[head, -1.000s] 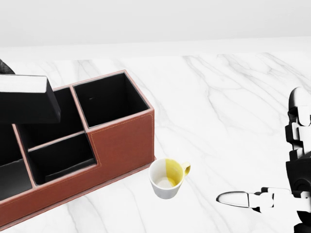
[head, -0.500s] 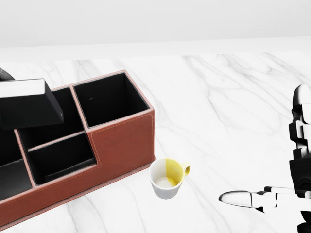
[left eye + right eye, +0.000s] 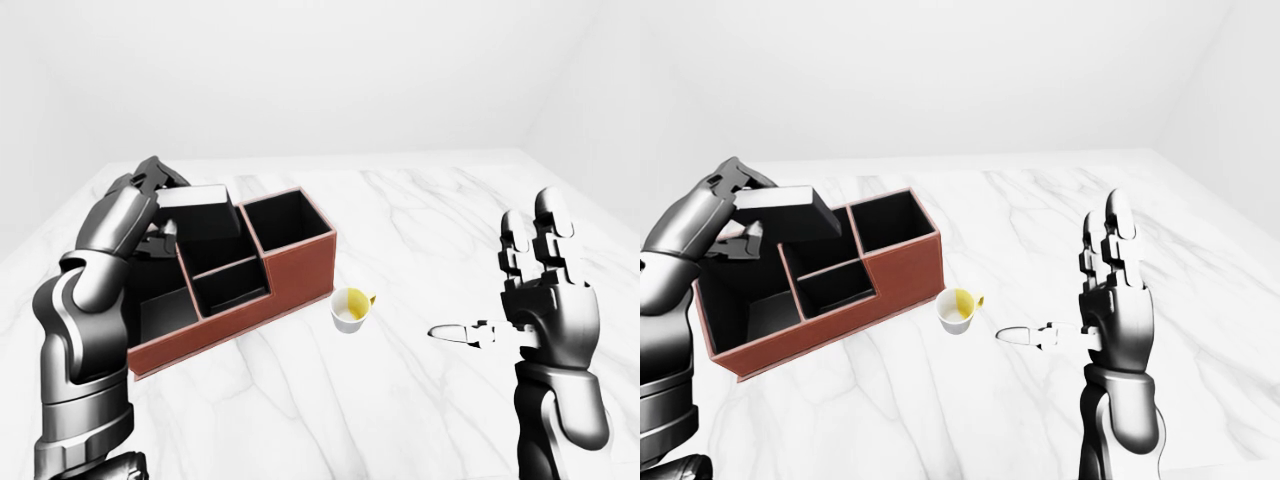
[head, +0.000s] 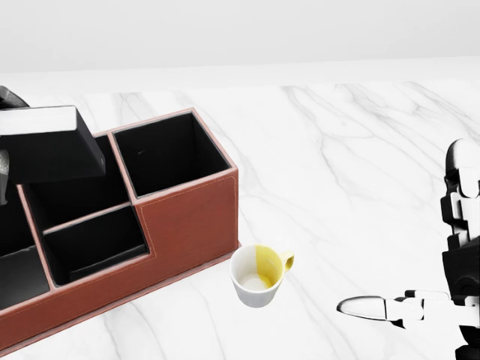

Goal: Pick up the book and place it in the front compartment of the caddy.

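Left hand [image 3: 732, 215], at the upper left of the right-eye view, is clamped on the book [image 3: 790, 213], with fingers over its upper edge and the thumb beneath. That black book, with white page edges showing, is held tilted in the air above the upper-left compartments of the caddy [image 3: 840, 300]; whether its lower edge touches the caddy cannot be told. Brown outside and black inside, the caddy stands on the white marble table [image 3: 1040, 230], left of centre, divided into several open compartments. Just beside its lower-right corner stands a small white cup [image 4: 259, 276] with a yellow inner side and yellow handle, upright, apart from the caddy wall. Right hand [image 3: 545, 290], at the right of the left-eye view, is raised with fingers apart and upright, thumb pointing toward frame left, holding nothing, well clear of cup and caddy.
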You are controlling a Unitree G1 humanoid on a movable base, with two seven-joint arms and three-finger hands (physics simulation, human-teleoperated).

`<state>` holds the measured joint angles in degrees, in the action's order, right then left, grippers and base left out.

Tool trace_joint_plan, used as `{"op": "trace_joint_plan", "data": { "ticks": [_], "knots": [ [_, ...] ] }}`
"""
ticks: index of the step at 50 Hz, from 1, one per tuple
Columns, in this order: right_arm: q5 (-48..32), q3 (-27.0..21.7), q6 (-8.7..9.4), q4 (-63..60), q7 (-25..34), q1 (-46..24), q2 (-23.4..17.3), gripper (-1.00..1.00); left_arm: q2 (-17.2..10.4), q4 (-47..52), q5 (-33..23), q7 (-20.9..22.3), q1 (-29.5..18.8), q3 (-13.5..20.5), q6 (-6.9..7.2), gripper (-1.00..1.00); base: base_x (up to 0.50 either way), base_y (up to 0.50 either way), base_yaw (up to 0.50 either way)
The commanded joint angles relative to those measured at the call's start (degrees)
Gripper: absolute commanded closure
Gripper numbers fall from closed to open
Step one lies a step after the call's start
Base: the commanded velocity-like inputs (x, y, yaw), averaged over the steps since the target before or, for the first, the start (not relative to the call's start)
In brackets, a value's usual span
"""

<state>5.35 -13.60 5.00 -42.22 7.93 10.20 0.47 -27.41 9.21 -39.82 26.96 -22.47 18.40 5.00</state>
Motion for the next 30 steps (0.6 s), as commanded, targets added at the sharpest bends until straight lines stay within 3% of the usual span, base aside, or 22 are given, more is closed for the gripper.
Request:
{"op": "trace_joint_plan", "data": {
  "ticks": [1, 30],
  "knots": [
    [0.2, -0.6, 0.0, 0.8, 0.2, 0.0, -0.1, -1.0, 0.6, -0.4, 1.4, -3.1, -2.3, -0.6, 0.0, 1.0, 0.0, 0.0, 0.0],
    [-0.4, -0.3, 0.0, -0.6, 0.2, 0.8, 0.4, -1.0, 1.9, -8.2, 3.9, -8.6, -2.2, -2.3, 0.0, 1.0, 0.0, 0.0, 0.0]
  ]
}}
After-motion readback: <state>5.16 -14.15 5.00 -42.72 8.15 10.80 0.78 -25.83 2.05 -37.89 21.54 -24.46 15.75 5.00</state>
